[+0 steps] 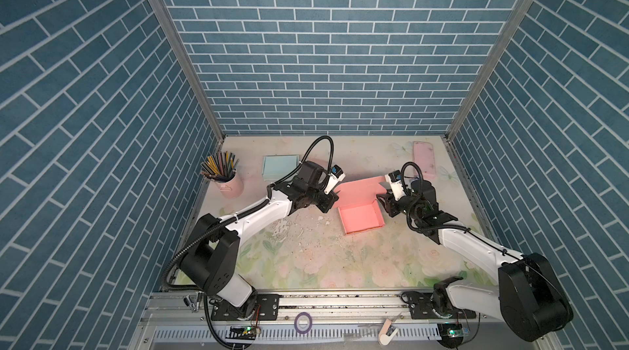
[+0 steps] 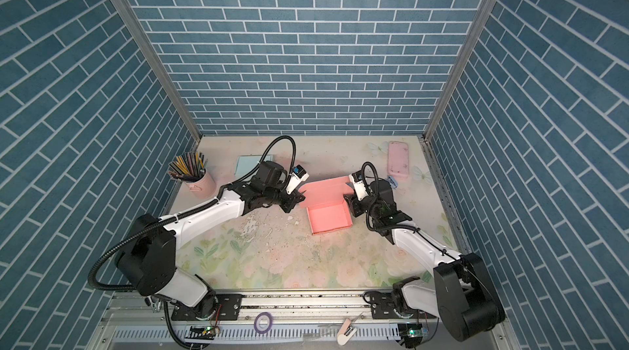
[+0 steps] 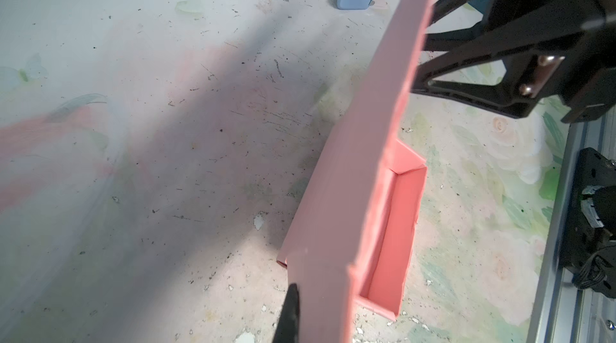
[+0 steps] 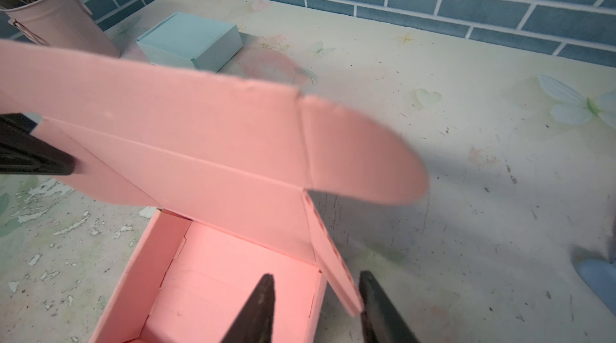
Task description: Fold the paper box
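The pink box (image 1: 360, 224) sits on the worktop (image 1: 306, 263), a little right of the middle in both top views. Its tray is open upward and its lid (image 1: 359, 190) stands along the far edge. The left pincer (image 1: 335, 197) is pressed together on the lid's left ear, with one finger (image 3: 290, 308) on the outer face and another (image 4: 33, 154) on the inner face. The right pincer (image 4: 316, 276) is spread and straddles the lid's right side flap (image 4: 333, 268), which leans outward. I cannot tell whether either finger touches it.

The box looks like thin card and is probably very light, so it would slide across the worktop at a push unless one arm steadies it. The panels should stay flat and give only along the scored creases. A hard pinch in the middle of a panel would likely dent it or leave a false fold.

The better holds are near an edge and close to a crease: the leaning side flap at its edge, and the lid at its ears. The right ear (image 4: 363, 154) hangs free and probably flexes easily, so it wants guiding rather than squeezing.
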